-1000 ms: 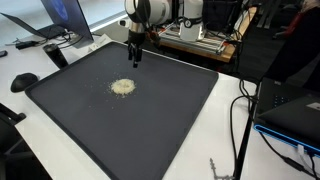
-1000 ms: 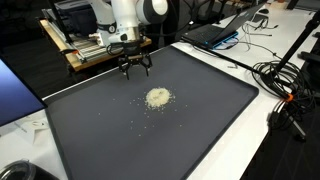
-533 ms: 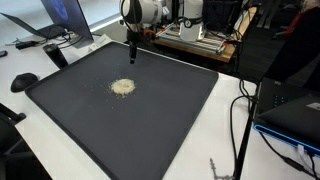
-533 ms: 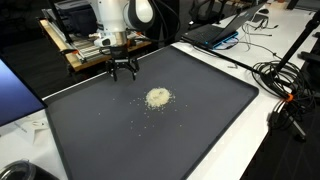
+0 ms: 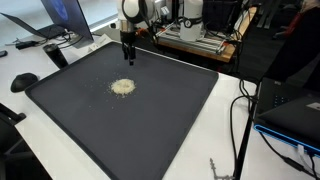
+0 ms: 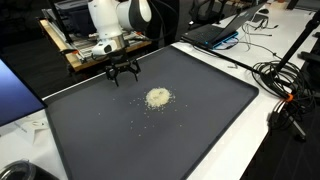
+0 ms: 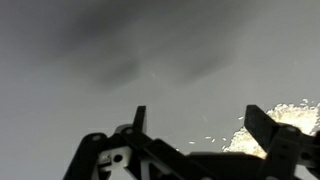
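my gripper (image 5: 127,60) hangs over the black mat (image 5: 150,130), just inside the mat's edge that runs along the wooden rack (image 5: 195,38). both exterior views show me there, pointing straight down at the mat, my tips close above its surface; whether they touch it i cannot tell. my jaws stand wide apart and there is nothing between them. in an exterior view my gripper (image 6: 121,77) shows its fingers spread out over the dark surface, and in the wrist view my gripper (image 7: 198,112) has mostly bare mat (image 7: 100,60) in the gap.

the pile of pale grains (image 5: 122,87) lies on the mat, farther in from that edge than i am, near the mat's middle and apart from me. it is a small, low heap, lying loose. in an exterior view the pile of pale grains (image 6: 158,97) has a few stray grains (image 6: 150,110) scattered on the mat just beside it. in the wrist view the pile of pale grains (image 7: 285,115) shows at the side of the picture, partly hidden behind one of my fingers (image 7: 268,130), with some specks on the mat near it.

off the mat, past one corner, an open laptop (image 5: 60,22) stands on the white table (image 5: 230,140), and a tangle of cables (image 6: 285,90) lies beyond another side of the mat.
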